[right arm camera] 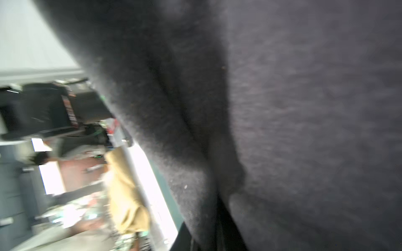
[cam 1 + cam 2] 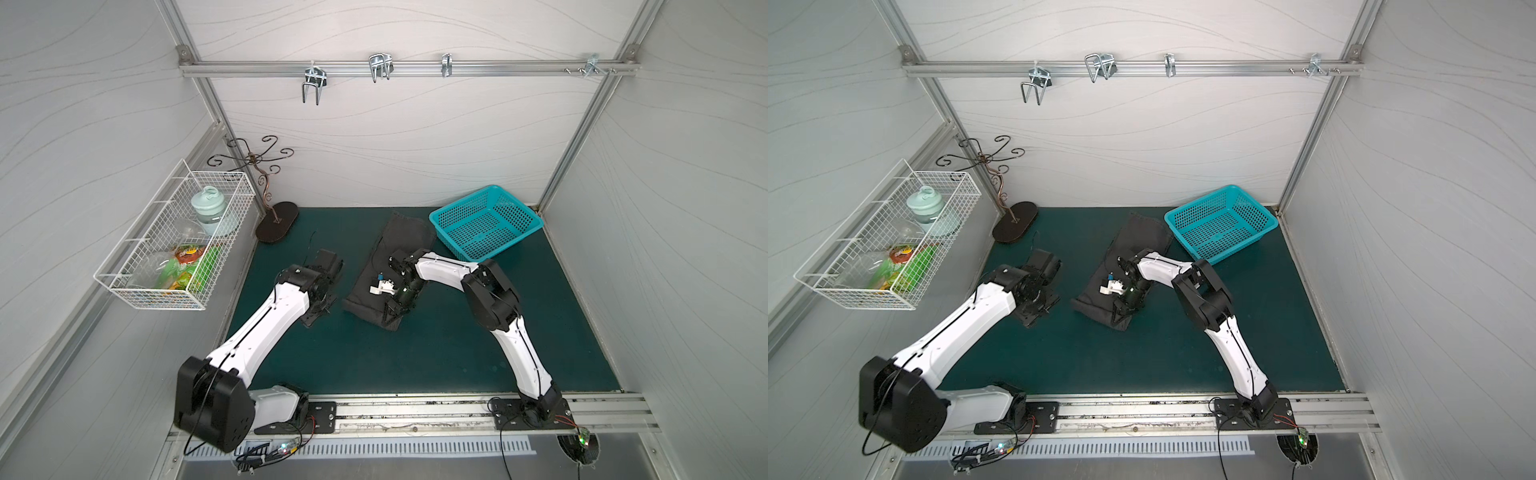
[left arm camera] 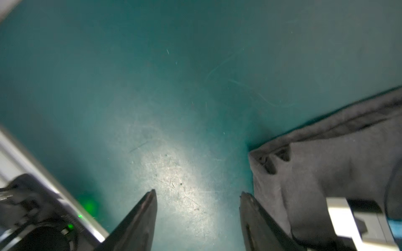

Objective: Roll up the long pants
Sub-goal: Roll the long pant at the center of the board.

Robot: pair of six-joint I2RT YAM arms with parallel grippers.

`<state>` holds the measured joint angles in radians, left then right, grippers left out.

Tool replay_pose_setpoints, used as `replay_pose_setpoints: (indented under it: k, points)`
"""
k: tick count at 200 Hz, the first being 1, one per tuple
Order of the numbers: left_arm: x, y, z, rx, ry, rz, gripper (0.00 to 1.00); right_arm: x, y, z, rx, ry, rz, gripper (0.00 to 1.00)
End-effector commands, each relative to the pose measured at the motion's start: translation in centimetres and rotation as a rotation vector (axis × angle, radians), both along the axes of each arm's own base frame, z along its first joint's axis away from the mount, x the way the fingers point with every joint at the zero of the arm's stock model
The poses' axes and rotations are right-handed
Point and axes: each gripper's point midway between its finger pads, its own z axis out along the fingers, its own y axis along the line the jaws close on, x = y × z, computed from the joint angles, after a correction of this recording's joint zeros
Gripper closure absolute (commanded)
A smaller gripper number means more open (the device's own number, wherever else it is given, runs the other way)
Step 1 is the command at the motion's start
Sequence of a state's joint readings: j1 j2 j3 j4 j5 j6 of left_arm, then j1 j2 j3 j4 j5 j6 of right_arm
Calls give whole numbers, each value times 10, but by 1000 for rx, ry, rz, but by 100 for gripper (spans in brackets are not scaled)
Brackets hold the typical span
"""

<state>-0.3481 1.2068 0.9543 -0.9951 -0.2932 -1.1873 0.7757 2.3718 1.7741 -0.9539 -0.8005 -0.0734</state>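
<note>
The long pants (image 2: 405,237) (image 2: 1142,235) lie as a dark charcoal, narrow folded strip in the middle of the green mat (image 2: 415,357), running from near the back towards the front. My right gripper (image 2: 390,319) (image 2: 1119,320) sits on the strip's near end. In the right wrist view the dark cloth (image 1: 304,108) fills most of the picture and creases into the shut jaws (image 1: 217,219). My left gripper (image 2: 316,320) (image 3: 198,193) hangs open over bare mat just left of the pants (image 3: 326,156), with nothing between its fingers.
A teal plastic basket (image 2: 486,222) stands at the back right, touching the pants' far end. A curled metal stand (image 2: 276,224) is at the back left. A white wire basket (image 2: 174,245) with bottles and packets hangs on the left wall. Hooks (image 2: 313,83) hang from the rear rail.
</note>
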Motion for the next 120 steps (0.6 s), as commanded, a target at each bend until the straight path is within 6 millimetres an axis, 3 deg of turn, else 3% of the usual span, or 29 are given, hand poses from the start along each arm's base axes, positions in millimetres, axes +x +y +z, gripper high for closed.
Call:
replay_pose_setpoints:
  k: [1,24,70,120]
  points:
    - [28,-27,8,-162,-222,-15,34,-26,-39,-52,-248,209,-49,100]
    - [31,-44,4,-273,-303,-47,34,-30,-45,-58,-265,280,-83,100]
    - [46,-92,-30,-529,-396,-63,33,-38,-55,-66,-322,341,-101,100]
    - [44,-124,-48,-469,-392,-149,31,-34,-47,-57,-293,386,-127,100]
